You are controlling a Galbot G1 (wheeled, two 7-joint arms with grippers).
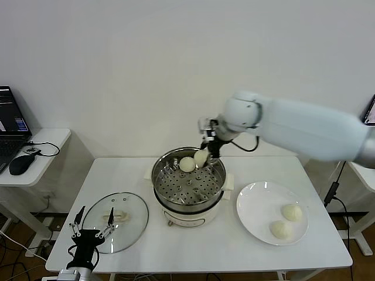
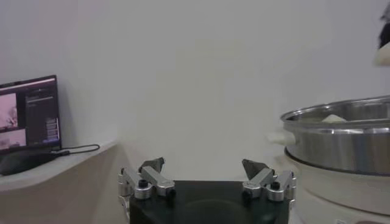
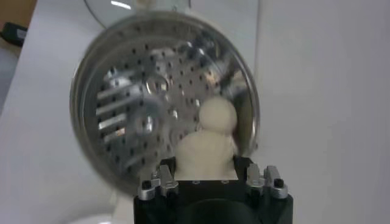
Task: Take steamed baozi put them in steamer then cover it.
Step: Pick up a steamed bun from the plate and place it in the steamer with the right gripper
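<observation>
The steamer (image 1: 188, 182) stands mid-table on its cream base, with one baozi (image 1: 187, 164) lying inside near the far rim. My right gripper (image 1: 206, 153) hangs just above that rim, shut on a second baozi (image 1: 201, 157). In the right wrist view the held baozi (image 3: 206, 155) fills the space between the fingers, and the other bun (image 3: 218, 115) lies below on the perforated floor (image 3: 140, 103). Two more baozi (image 1: 292, 212) (image 1: 280, 229) rest on the white plate (image 1: 258, 205). The cover (image 1: 130, 225) lies flat at the front left. My left gripper (image 1: 96, 211) is open over its near edge, holding nothing.
A side table at the left carries a laptop (image 1: 12, 123) and a mouse (image 1: 20, 165). A black cable (image 1: 334, 187) hangs past the table's right edge. The left wrist view shows the steamer's wall (image 2: 341, 143) close on one side.
</observation>
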